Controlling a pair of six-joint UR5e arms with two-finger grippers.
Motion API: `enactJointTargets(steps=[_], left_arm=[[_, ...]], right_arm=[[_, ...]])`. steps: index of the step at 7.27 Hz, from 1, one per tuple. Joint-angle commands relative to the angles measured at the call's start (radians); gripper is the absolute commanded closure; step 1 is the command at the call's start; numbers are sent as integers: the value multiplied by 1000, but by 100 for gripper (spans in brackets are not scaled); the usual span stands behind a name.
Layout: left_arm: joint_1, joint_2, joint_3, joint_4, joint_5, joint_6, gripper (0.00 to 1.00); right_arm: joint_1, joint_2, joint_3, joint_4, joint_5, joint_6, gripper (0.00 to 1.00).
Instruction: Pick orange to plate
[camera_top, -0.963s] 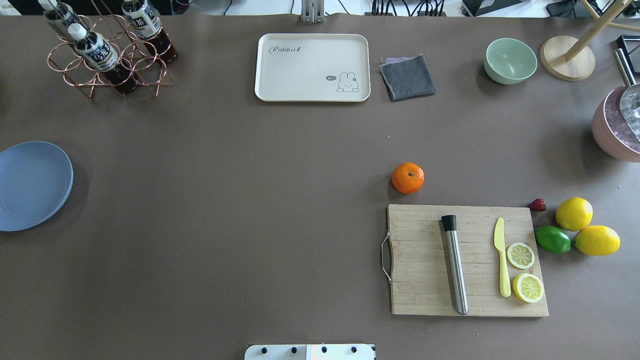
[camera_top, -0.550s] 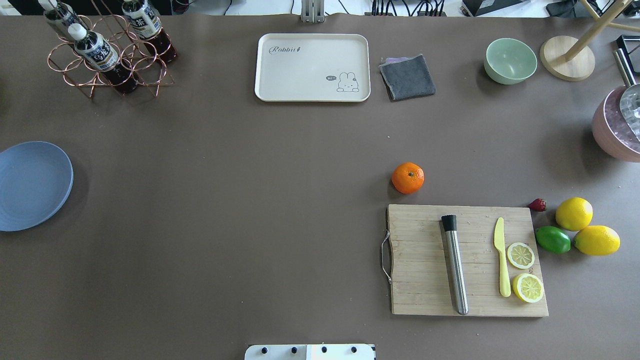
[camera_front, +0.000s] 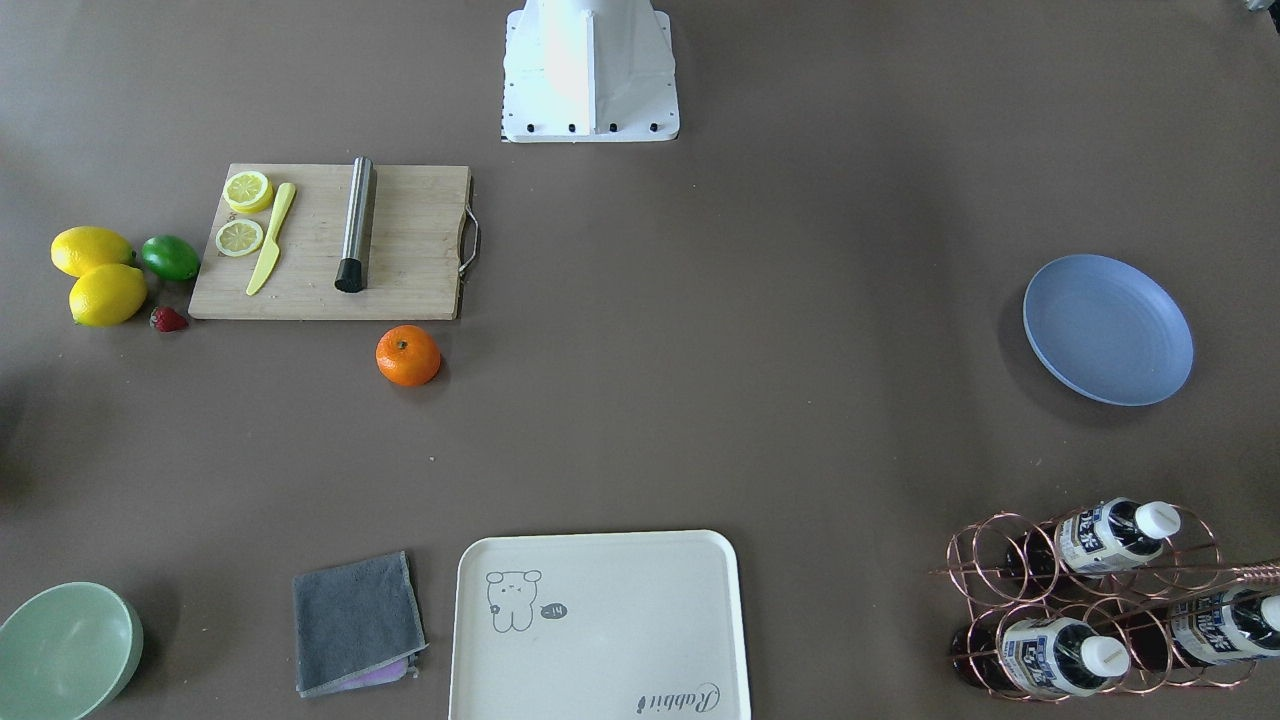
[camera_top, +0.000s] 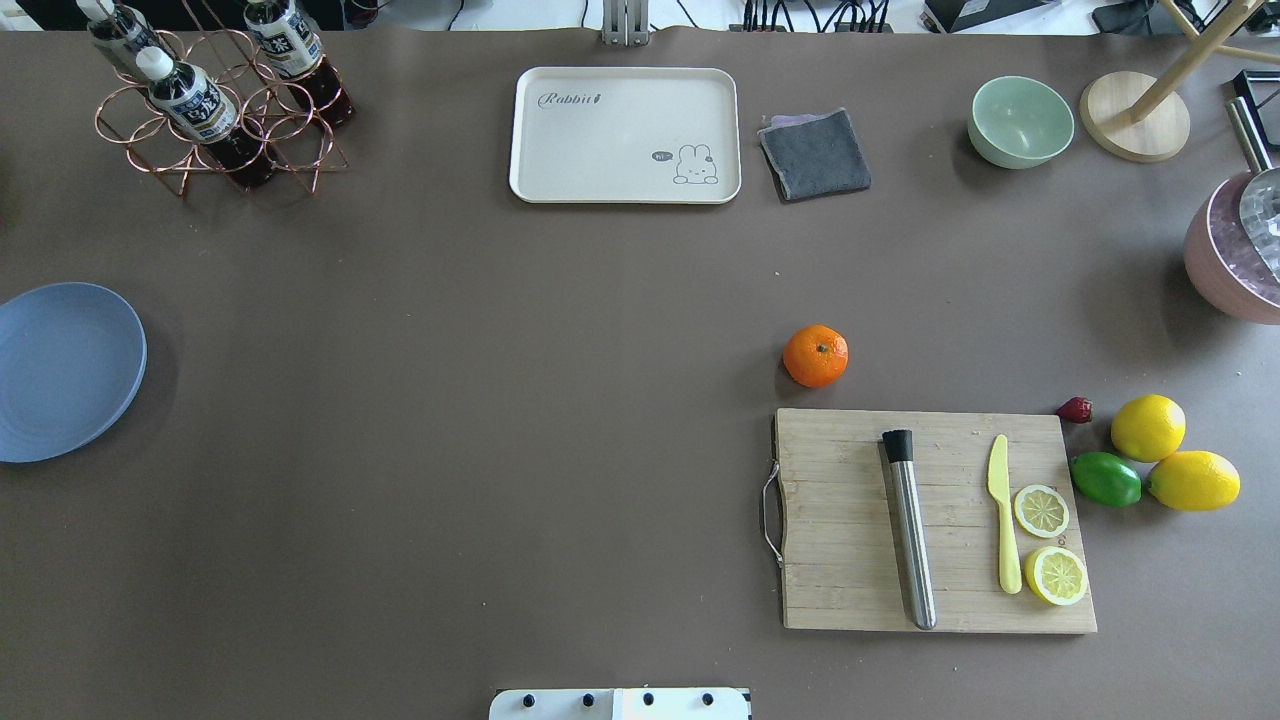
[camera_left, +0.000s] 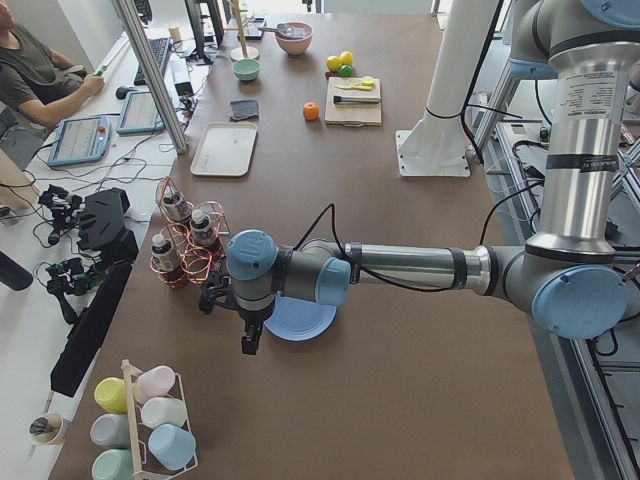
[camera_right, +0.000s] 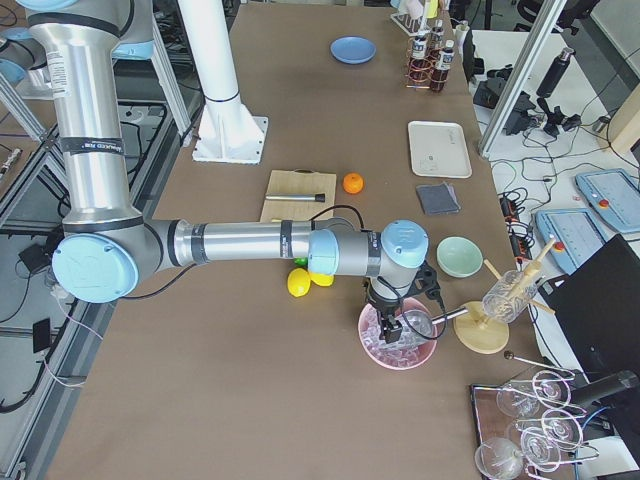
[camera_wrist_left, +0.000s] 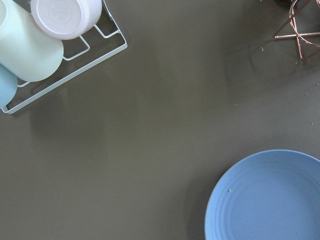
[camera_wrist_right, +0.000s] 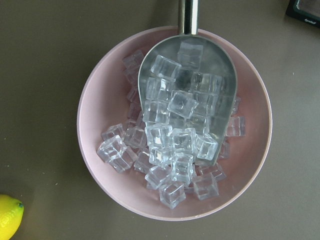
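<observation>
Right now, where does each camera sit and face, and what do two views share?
Front-facing: across the table, facing the robot, steeply down; base at top.
Overhead: behind the robot, looking forward and down; base edge only.
Exterior left: table's left end; near left arm by the plate.
Exterior right: table's right end; near right arm above ice bowl.
Left wrist: down onto plate; robot unseen.
Right wrist: down onto ice bowl; robot unseen.
Shared: front-facing and overhead both show the orange.

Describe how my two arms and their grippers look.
The left arm and right arm match: silver tubes, pale-blue round joint caps, dark grey collars, a thin black cable along each forearm, small printed lettering on the upright tubes. The left gripper and right gripper are both black.
</observation>
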Motion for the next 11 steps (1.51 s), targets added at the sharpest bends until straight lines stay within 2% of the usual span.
enactJointTargets(steps=[1,11], left_arm=[[-3,4,-3,-4,-1,1,2],[-1,12,-12,-10,-11,0,2]], right_arm=[[0,-9,3,2,0,1,0],[0,-18,11,0,3,3,0]])
